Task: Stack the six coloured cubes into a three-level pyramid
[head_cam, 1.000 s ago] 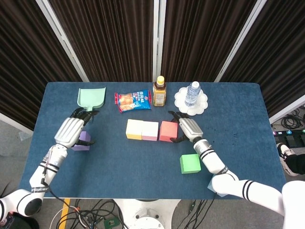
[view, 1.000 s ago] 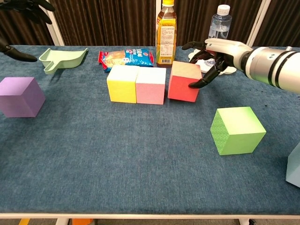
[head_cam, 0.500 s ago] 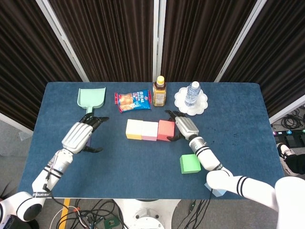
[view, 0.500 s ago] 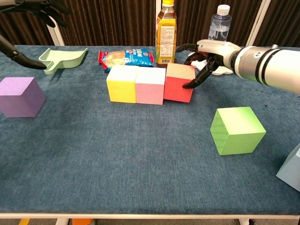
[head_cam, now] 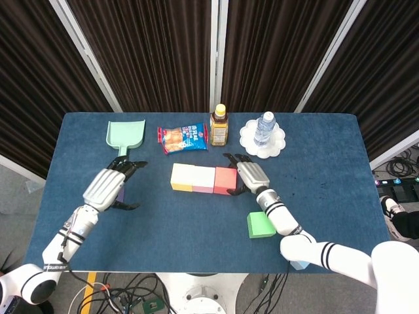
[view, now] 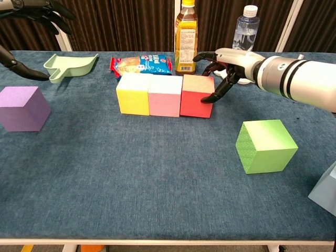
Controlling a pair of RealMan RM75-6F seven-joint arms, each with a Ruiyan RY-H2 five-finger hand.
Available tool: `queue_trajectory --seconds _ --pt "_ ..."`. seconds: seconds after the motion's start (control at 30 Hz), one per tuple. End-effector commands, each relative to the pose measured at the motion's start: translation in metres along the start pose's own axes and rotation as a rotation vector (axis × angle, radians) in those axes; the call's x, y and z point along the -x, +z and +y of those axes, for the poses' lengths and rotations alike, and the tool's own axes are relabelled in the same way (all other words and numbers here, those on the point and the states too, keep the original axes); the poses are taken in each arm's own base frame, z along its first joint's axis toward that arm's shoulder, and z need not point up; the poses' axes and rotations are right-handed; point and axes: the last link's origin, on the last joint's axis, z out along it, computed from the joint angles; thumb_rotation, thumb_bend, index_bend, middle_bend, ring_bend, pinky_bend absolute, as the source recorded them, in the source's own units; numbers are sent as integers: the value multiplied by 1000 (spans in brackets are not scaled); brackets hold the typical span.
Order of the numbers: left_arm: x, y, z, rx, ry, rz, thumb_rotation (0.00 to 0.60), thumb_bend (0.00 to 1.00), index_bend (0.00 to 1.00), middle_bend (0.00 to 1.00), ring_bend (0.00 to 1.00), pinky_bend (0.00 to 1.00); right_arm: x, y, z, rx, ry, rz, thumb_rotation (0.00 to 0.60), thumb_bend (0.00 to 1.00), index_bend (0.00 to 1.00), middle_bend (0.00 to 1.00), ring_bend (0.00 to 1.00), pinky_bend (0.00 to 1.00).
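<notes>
Chest view: right robot hand [view: 226,65], fingers spread, holding nothing, touches the red cube [view: 197,96].

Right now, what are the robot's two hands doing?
Left hand: open, holding nothing, above the purple cube.
Right hand: open, fingertips touching the red cube.

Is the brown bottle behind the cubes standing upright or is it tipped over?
Upright. The brown bottle stands on its base on the table, its yellow cap pointing straight up, in both the chest and head views.
</notes>
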Motion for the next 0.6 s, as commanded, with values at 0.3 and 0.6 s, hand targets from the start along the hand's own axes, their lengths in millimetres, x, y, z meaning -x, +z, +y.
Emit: queue_trajectory --seconds 0.3,0.6 --pt "0 -1 -2 1 -10 -3 600 80 142 182 193 90 3 4 -5 -11 -24 3 600 190 0 340 0 0" --pt "1 0 -4 -4 -20 -8 600 81 142 182 193 90 5 12 -10 -16 -43 -7 600 191 0 338 0 0"
